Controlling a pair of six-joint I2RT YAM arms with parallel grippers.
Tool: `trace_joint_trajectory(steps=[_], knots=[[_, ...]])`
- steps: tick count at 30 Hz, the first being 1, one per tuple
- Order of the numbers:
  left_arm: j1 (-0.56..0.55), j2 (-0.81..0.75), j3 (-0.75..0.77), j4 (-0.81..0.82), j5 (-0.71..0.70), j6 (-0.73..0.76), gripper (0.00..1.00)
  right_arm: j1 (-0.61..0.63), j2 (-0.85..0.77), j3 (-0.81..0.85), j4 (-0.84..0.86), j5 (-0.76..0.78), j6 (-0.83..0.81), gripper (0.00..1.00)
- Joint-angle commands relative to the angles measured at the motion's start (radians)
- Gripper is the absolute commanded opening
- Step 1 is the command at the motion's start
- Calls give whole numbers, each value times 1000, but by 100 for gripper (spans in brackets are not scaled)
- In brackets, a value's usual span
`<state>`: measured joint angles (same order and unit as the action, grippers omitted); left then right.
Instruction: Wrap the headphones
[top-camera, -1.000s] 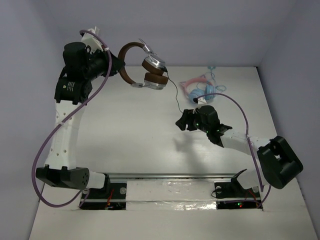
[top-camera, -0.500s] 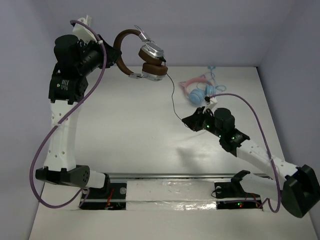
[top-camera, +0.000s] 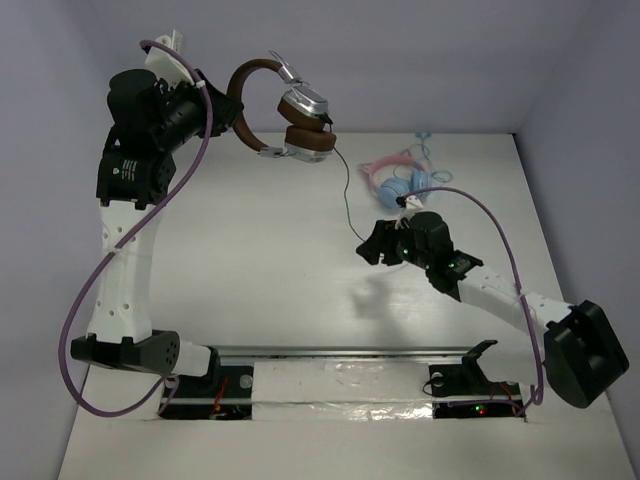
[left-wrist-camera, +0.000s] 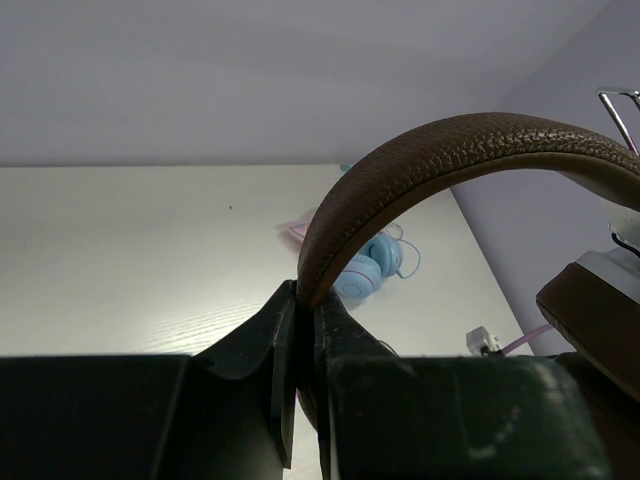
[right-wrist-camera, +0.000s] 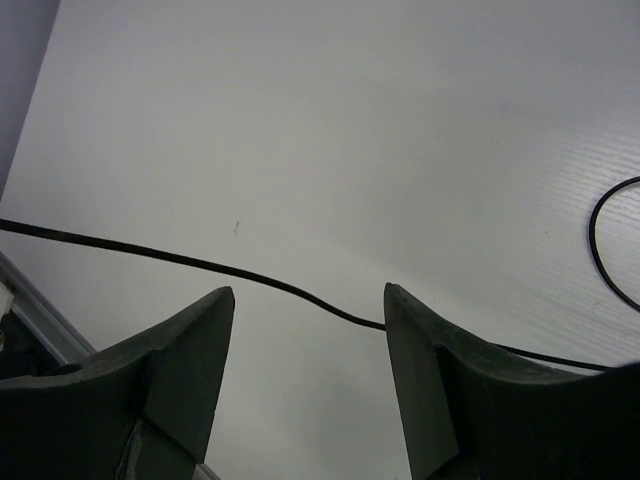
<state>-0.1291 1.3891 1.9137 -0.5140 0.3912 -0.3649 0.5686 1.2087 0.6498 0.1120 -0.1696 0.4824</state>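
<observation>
The headphones, with a brown headband and silver-and-brown earcups, hang in the air at the back left. My left gripper is shut on the headband; it also shows in the left wrist view. The thin dark cable drops from the upper earcup toward my right gripper. In the right wrist view, that gripper is open, and the cable runs across just beyond its fingertips and passes behind the right finger. The cable's far end is hidden.
Smaller pink-and-light-blue headphones lie on the white table at the back right, just behind my right gripper; they also show in the left wrist view. Grey walls close in the back and both sides.
My left arm lifted the headphones a little higher, then held still. My right arm swung out to the right and partly back, its gripper staying by the cable's lower end.
</observation>
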Motion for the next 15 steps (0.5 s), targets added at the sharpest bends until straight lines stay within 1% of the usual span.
trace_joint_trajectory(steps=[1, 3, 4, 6, 9, 11, 12, 13, 15], knots=[[0, -35, 61, 66, 26, -29, 0, -4, 47, 27, 54, -13, -8, 67], [0, -33, 68, 63, 26, -31, 0, -4, 66, 14, 100, -8, 2, 64], [0, -33, 71, 62, 23, -31, 0, -4, 75, 10, 107, -5, 7, 61], [0, -33, 71, 62, 21, -31, 0, -4, 98, -2, 123, -4, 16, 59], [9, -32, 48, 78, 8, -40, 0, -4, 115, -27, 152, 7, 30, 52], [20, -25, 12, 92, 11, -46, 0, -4, 121, -32, 158, 5, 32, 40], [20, -21, -2, 100, 20, -54, 0, -4, 118, -33, 156, 5, 32, 32], [29, -21, -39, 121, 27, -58, 0, -4, 115, -35, 156, 5, 32, 18], [29, -27, -82, 149, 15, -69, 0, -4, 112, -29, 160, -8, 35, 4]])
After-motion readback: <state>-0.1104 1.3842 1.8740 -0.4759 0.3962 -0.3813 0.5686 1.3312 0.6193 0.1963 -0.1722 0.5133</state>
